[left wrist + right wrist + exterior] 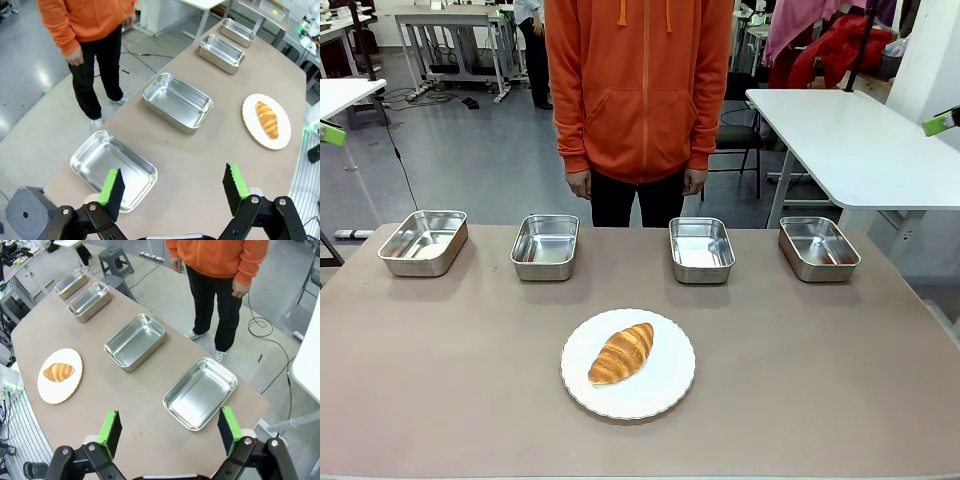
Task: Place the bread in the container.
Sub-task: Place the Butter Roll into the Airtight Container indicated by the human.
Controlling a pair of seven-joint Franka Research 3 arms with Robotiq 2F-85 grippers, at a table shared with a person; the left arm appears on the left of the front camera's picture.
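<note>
bread [621, 353]: golden-brown ridged croissant, lying flat on the white plate [665, 388], near-centre in front of me, long axis running near-left to far-right. The container is one of four identical shallow shiny steel pans, all upright and empty, in a row on the far side: far-left pan [423, 241], left-centre pan [545, 246], right-centre pan [701, 249], far-right pan [818, 248]. I can't tell which one is meant.

Table [440, 400] — 4 steel pans [545, 250] in a row, 1 white plate [665, 388].
</note>
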